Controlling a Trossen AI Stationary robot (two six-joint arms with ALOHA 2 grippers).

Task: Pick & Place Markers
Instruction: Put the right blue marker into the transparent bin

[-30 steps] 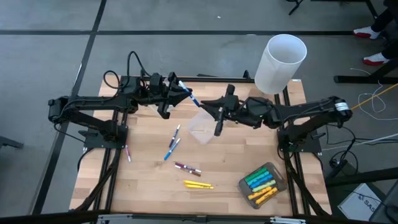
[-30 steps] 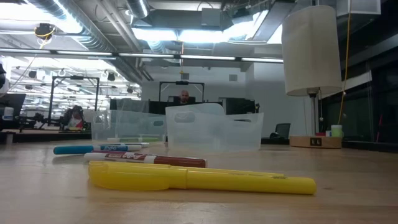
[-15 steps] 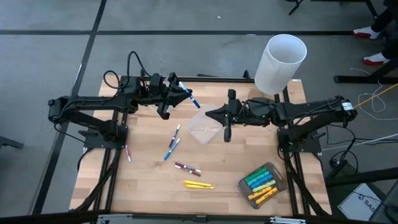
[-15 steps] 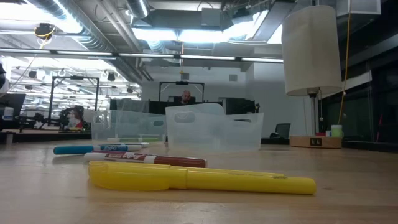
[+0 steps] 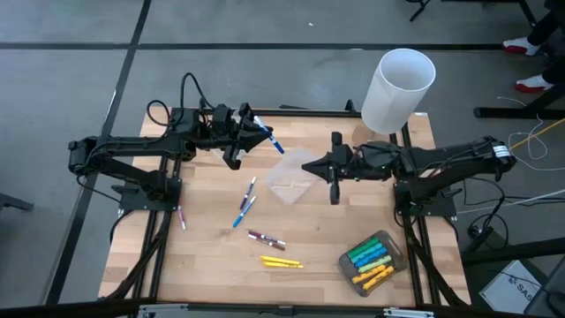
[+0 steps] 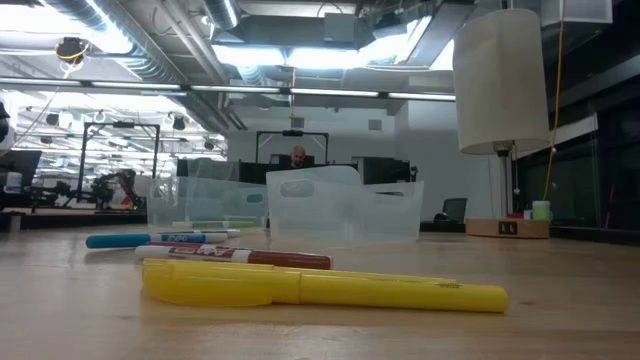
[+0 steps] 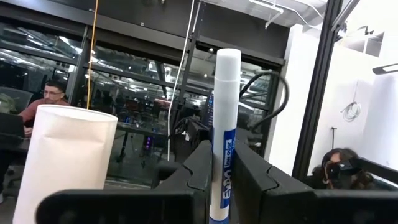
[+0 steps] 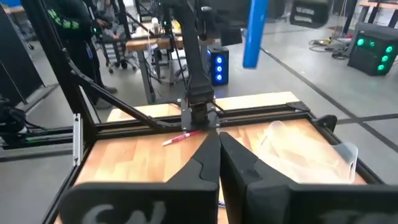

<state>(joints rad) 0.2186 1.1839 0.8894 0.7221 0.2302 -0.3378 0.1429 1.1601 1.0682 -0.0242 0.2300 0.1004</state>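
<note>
My left gripper (image 5: 257,132) (image 7: 222,152) hovers above the table's far left part, shut on a white marker with a blue cap (image 5: 268,138) (image 7: 227,93). My right gripper (image 5: 334,187) (image 8: 217,137) is shut and empty, just right of an empty clear tub (image 5: 291,182) (image 8: 305,146). Loose markers lie flat on the wood: two blue-and-white ones (image 5: 246,201), two maroon ones (image 5: 266,238) (image 6: 235,257), two yellow ones (image 5: 281,262) (image 6: 320,285) and a pink one (image 5: 181,216) (image 8: 181,137) by the left edge. A second tub (image 5: 372,261) holds several green, blue and yellow markers. My left gripper pinches the marker's labelled barrel (image 7: 223,171) between its two fingers (image 7: 202,165), which lie across the pen. The marker is lifted clear of the table. Its white end (image 7: 227,59) sticks out past the fingertips, and its blue end (image 5: 278,147) points toward the clear tub.
A tall white cylinder (image 5: 398,88) (image 6: 500,80) stands at the table's far right corner. Black frame rails (image 5: 159,256) run along the table's left and right sides. Bare wood (image 5: 212,265) shows along the near left part.
My right gripper has drawn back from above the empty clear tub toward the table's right edge and closed. The left gripper and its marker have kept still.
</note>
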